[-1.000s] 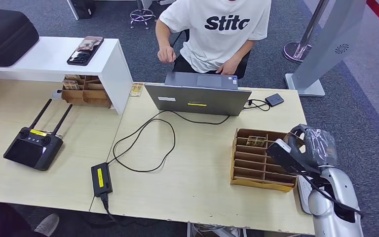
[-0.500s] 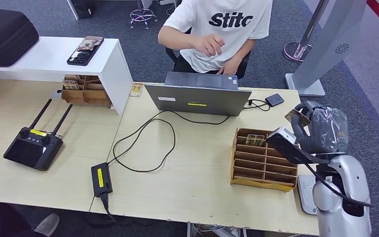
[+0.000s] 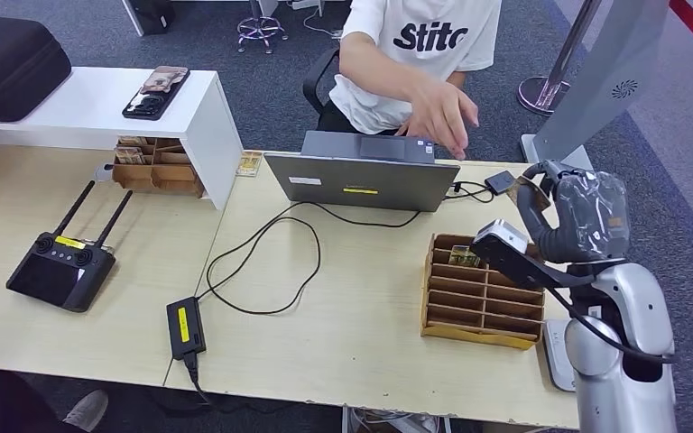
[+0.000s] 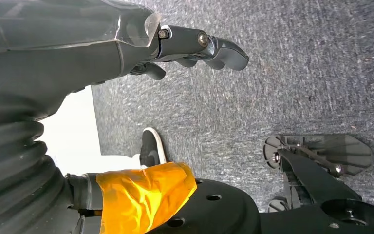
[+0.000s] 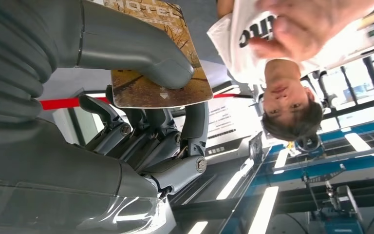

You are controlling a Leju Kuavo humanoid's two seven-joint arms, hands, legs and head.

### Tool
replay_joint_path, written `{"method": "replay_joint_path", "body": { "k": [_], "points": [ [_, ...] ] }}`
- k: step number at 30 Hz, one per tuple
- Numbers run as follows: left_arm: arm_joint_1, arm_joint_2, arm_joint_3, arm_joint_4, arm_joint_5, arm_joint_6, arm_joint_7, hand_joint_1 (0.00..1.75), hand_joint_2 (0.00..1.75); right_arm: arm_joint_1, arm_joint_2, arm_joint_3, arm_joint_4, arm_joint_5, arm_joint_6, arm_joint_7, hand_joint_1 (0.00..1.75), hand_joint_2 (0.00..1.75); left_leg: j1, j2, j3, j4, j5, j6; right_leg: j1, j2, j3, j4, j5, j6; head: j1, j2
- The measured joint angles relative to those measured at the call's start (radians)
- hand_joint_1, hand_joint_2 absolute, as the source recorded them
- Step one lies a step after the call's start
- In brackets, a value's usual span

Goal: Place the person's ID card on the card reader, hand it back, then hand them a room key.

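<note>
My right hand (image 3: pixel 579 222) is raised over the right end of the desk and pinches a brown room key card (image 3: pixel 531 192) between thumb and fingers. In the right wrist view the key card (image 5: pixel 161 80) shows "HOTEL" print above the thumb (image 5: pixel 141 46). The person's hand (image 3: pixel 444 115) reaches out over the laptop toward the card, a short gap away, and it appears too in the right wrist view as the person's hand (image 5: pixel 299 28). My left hand (image 4: pixel 195 44) hangs beside the floor, holding nothing.
A brown slotted card box (image 3: pixel 480 296) with another key card (image 3: pixel 463 256) sits below my right hand. A white card reader (image 3: pixel 556 350) lies by the desk's right edge. An open laptop (image 3: pixel 361 179), cables, a power brick (image 3: pixel 185 327) and a remote controller (image 3: pixel 61 269) occupy the desk.
My right hand has lifted away from the card box with the key card and moved toward the person. The person's hand has swung out over the laptop toward it.
</note>
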Motion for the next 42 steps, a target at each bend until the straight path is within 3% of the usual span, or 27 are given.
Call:
{"method": "replay_joint_path", "body": {
  "k": [7, 15, 22, 35, 36, 37, 40, 41, 42],
  "points": [
    [-0.008, 0.001, -0.006, 0.000, -0.047, -0.009, -0.003, 0.00, 1.75, -0.189, 0.006, 0.047, 0.177, -0.018, 0.040, 0.043, 1.75, 1.75, 0.000, 0.000, 0.000, 0.000, 0.001, 0.000, 0.000, 0.000, 0.000, 0.001, 0.001, -0.001, 0.000, 0.000],
    [-0.011, 0.001, -0.006, 0.000, -0.100, -0.018, 0.009, 0.00, 1.75, -0.425, 0.028, 0.060, 0.493, 0.020, 0.053, 0.110, 1.75, 1.75, 0.000, 0.000, 0.000, 0.000, 0.002, 0.000, 0.000, 0.000, 0.000, 0.001, 0.002, -0.001, 0.000, 0.000],
    [-0.012, 0.002, -0.006, 0.000, -0.103, -0.018, 0.008, 0.00, 1.75, -0.475, 0.051, 0.060, 0.616, 0.037, 0.051, 0.113, 1.75, 1.75, 0.000, -0.001, 0.000, 0.000, 0.002, 0.000, 0.000, 0.000, -0.001, 0.001, 0.002, -0.001, 0.000, 0.000],
    [-0.012, 0.003, -0.006, 0.000, -0.103, -0.019, 0.009, 0.00, 1.75, -0.481, 0.076, 0.058, 0.660, 0.039, 0.051, 0.112, 1.75, 1.75, 0.000, -0.003, -0.002, 0.000, 0.002, 0.000, 0.000, -0.003, -0.002, 0.000, 0.002, -0.001, 0.000, 0.000],
    [-0.012, 0.003, -0.006, 0.000, -0.103, -0.018, 0.010, 0.00, 1.75, -0.481, 0.077, 0.057, 0.661, 0.040, 0.051, 0.112, 1.70, 1.75, 0.000, -0.003, -0.002, 0.000, 0.002, 0.000, 0.000, -0.003, -0.002, 0.000, 0.002, -0.001, 0.000, 0.000],
    [-0.012, 0.003, -0.006, 0.000, -0.103, -0.018, 0.011, 0.00, 1.75, -0.481, 0.078, 0.057, 0.662, 0.042, 0.051, 0.112, 1.51, 1.75, 0.000, -0.003, -0.002, 0.000, 0.002, 0.000, 0.000, -0.003, -0.002, 0.000, 0.002, -0.001, 0.000, 0.000],
    [-0.012, 0.004, -0.006, 0.000, -0.102, -0.018, 0.011, 0.00, 1.75, -0.481, 0.082, 0.056, 0.662, 0.048, 0.051, 0.112, 0.29, 1.75, 0.000, -0.003, -0.002, 0.000, 0.002, 0.000, 0.000, -0.003, -0.002, 0.000, 0.002, -0.001, 0.000, 0.000],
    [-0.012, 0.005, -0.006, 0.000, -0.102, -0.018, 0.011, 0.00, 1.75, -0.481, 0.083, 0.056, 0.662, 0.051, 0.051, 0.111, 0.04, 1.75, 0.000, -0.003, -0.002, 0.000, 0.002, 0.000, 0.000, -0.002, -0.002, 0.000, 0.002, -0.001, 0.000, 0.000],
    [-0.012, 0.006, -0.006, 0.000, -0.101, -0.017, 0.011, 0.00, 1.75, -0.481, 0.084, 0.055, 0.662, 0.053, 0.051, 0.110, 0.00, 1.75, 0.000, -0.003, -0.002, 0.000, 0.002, 0.000, 0.000, -0.002, -0.002, 0.000, 0.002, -0.001, 0.000, 0.000]
  ]
}}
